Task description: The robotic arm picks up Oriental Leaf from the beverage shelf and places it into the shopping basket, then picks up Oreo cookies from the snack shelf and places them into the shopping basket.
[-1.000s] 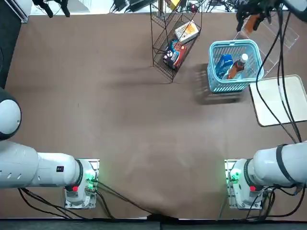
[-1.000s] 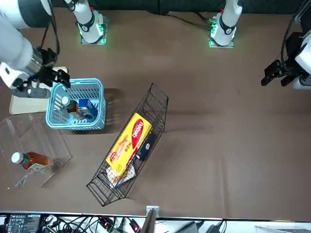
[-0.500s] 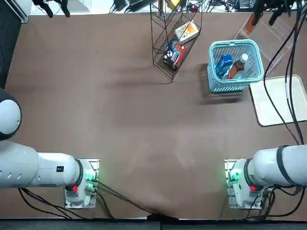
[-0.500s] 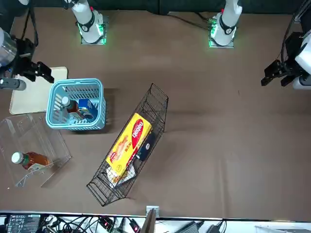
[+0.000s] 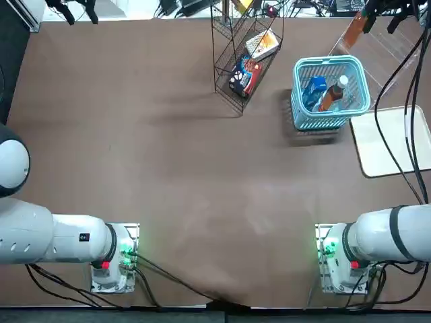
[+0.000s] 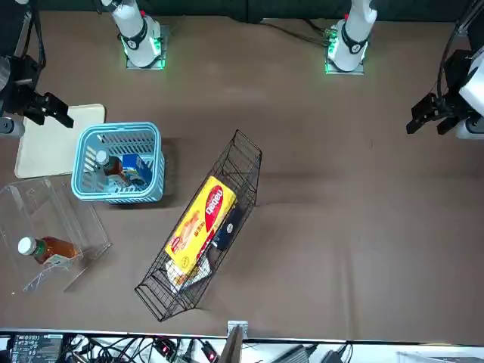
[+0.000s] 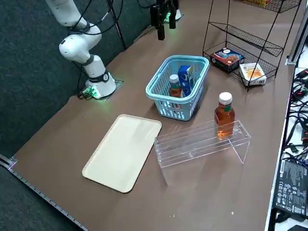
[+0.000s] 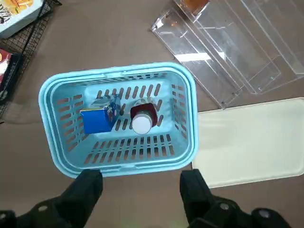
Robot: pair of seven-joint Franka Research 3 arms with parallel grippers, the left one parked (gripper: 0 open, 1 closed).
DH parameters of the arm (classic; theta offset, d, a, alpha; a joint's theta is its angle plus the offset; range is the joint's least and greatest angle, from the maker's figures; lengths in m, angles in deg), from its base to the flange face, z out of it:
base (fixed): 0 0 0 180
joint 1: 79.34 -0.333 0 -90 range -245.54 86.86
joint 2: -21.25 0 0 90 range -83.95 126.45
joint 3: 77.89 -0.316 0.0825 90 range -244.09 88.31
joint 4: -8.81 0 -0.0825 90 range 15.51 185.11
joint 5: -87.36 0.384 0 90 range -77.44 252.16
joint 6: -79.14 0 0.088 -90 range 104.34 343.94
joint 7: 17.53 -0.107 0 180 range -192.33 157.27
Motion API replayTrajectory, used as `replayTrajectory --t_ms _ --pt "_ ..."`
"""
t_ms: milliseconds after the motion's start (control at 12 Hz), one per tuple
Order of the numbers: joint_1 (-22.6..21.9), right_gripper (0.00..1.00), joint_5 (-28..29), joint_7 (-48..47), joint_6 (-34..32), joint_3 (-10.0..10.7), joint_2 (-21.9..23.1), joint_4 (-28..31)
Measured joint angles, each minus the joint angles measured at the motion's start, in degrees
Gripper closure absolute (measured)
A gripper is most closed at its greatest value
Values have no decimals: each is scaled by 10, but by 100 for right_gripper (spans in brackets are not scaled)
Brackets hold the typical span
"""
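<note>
Oriental Leaf (image 7: 175,89) is held inside the shopping basket (image 8: 43,109), cap up, with the blue pack of Oreo cookies (image 7: 186,77) placed beside it. The right gripper (image 8: 141,175) is raised above the tabletop (image 7: 207,202), near the basket; its two fingers (image 8: 85,190) are spread wide and nothing is gripped between them. A second tea bottle (image 7: 224,118) is held upright by the beverage shelf (image 7: 192,149), just beside the basket. A cream tray (image 7: 122,154) is laid flat near the basket, on the side away from the snack shelf (image 6: 249,178), where a yellow pack (image 6: 200,227), a white box (image 7: 252,73) and a red-and-dark box (image 7: 227,57) are held.
</note>
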Motion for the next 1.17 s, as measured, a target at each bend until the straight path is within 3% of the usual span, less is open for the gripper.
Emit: replayTrajectory --t_ms 1167 --pt "-6 0 0 1 -1 1 -2 -12"
